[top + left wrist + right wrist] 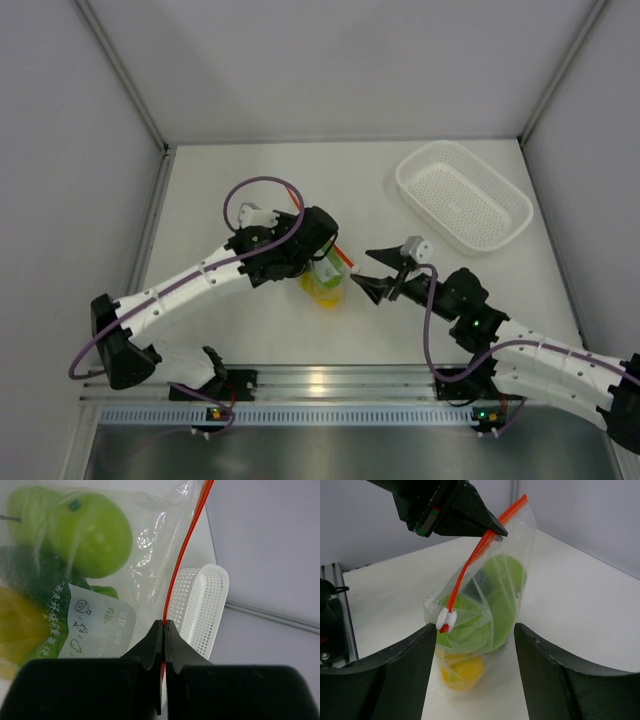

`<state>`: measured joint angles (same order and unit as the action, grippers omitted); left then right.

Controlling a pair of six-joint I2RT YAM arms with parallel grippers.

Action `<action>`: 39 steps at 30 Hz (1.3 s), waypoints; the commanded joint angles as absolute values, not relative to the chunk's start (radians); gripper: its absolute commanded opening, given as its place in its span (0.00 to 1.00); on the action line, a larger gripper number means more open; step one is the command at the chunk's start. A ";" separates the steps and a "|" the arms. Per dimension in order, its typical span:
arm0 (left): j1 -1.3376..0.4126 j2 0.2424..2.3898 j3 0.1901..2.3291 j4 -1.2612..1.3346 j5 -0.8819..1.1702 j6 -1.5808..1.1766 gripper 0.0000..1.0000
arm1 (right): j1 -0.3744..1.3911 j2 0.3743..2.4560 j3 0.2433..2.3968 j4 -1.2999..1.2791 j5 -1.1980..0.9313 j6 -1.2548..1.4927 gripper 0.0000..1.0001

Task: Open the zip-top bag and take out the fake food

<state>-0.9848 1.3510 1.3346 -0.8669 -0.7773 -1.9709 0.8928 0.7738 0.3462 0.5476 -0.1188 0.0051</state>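
Left gripper (163, 626) is clamping the orange-red zip strip (470, 565) so the zip-top bag (490, 615) is hanging upright over the counter (570, 595), fake food (507, 575) resting inside; right gripper (474, 637), spread wide, is flanking the white slider (446, 620), presumably to pull it

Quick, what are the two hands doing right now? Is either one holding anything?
Left hand: closed, pinching the bag by its red zip strip.
Right hand: open, holding nothing, facing the bag.
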 commanded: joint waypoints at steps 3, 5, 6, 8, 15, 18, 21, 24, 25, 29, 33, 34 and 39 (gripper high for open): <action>-0.996 1.359 1.367 -0.819 -0.850 -2.106 0.00 | 0.903 0.785 0.284 0.776 -0.149 0.181 0.69; -0.999 1.361 1.367 -0.819 -0.856 -2.111 0.00 | 0.902 0.788 0.270 0.814 -0.134 0.218 0.70; -1.000 1.361 1.367 -0.821 -0.861 -2.114 0.00 | 0.902 0.795 0.271 0.816 -0.123 0.231 0.70; -1.005 1.367 1.368 -0.819 -0.864 -2.118 0.00 | 0.903 0.801 0.291 0.799 -0.107 0.255 0.67; -1.012 1.384 1.379 -0.819 -0.870 -2.132 0.00 | 0.904 0.851 0.253 0.879 -0.064 0.250 0.64; -1.014 1.390 1.378 -0.819 -0.867 -2.141 0.00 | 0.905 0.888 0.252 0.931 -0.054 0.253 0.65; -1.019 1.399 1.382 -0.819 -0.862 -2.151 0.00 | 0.907 0.935 0.271 0.957 -0.049 0.239 0.63; -1.026 1.405 1.387 -0.819 -0.865 -2.154 0.00 | 0.913 0.985 0.275 1.012 -0.019 0.244 0.54; -1.029 1.407 1.387 -0.819 -0.867 -2.157 0.00 | 0.913 0.992 0.273 1.026 -0.006 0.247 0.50; -1.031 1.405 1.384 -0.821 -0.870 -2.158 0.00 | 0.913 1.029 0.268 1.092 0.020 0.253 0.33; -1.031 1.390 1.373 -0.819 -0.887 -2.148 0.00 | 0.913 1.020 0.275 1.083 0.017 0.224 0.14; -1.031 1.387 1.367 -0.819 -0.899 -2.137 0.00 | 0.913 1.013 0.278 1.063 0.014 0.215 0.01; -1.031 1.370 1.358 -0.821 -0.942 -2.012 0.00 | 0.914 0.931 0.360 0.777 0.006 0.099 0.00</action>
<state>-1.0279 1.4075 1.3445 -0.8593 -0.8623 -1.9877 0.8970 0.9932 0.2661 0.8959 0.0040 0.1871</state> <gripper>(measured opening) 0.024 0.091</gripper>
